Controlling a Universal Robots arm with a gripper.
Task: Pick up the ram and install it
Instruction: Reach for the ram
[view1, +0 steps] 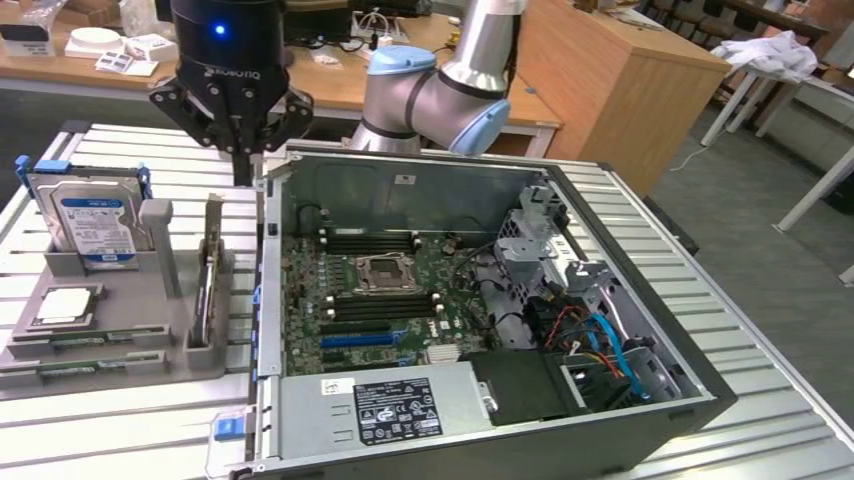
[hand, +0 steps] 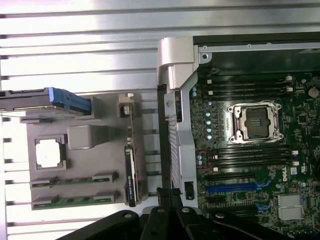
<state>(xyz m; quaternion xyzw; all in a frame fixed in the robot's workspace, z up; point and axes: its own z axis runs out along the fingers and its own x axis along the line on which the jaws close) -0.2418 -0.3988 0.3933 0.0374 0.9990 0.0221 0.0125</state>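
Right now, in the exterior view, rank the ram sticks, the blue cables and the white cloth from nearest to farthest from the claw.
1. ram sticks, lying in the grey tray on the exterior view's left.
2. blue cables, inside the computer case, toward the exterior view's right.
3. white cloth, far back on the exterior view's right, well beyond the claw.

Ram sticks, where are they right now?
The ram sticks lie in the gray tray on the exterior view's left, beside the square processor chip, outside the computer case.
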